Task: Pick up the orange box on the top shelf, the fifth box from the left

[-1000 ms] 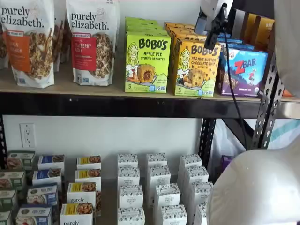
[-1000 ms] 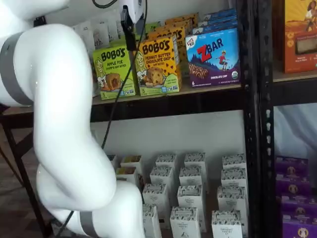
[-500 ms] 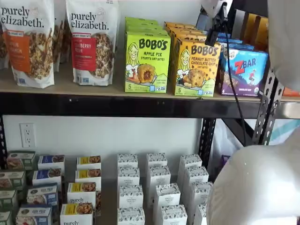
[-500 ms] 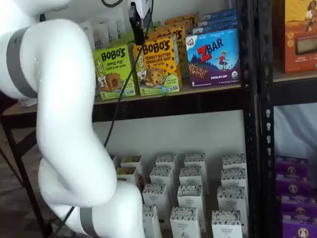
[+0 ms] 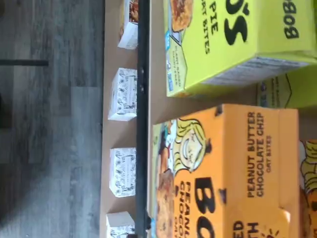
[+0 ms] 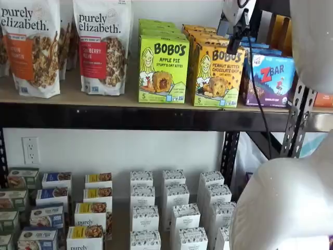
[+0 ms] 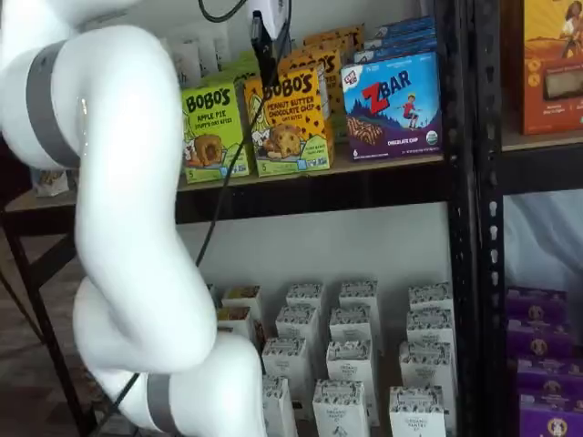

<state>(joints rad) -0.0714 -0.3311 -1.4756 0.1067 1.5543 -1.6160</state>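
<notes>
Moving across, the fingers now hang just over the orange box, spread wide, holding nothing. That box stands at the top shelf's front edge, ready for grabbing

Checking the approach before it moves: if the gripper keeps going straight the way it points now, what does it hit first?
Probably the orange box. The gripper hangs in front of the box's upper part, and the wrist view is filled partly by that box. Depth is unclear, so contact distance can't be judged.
</notes>
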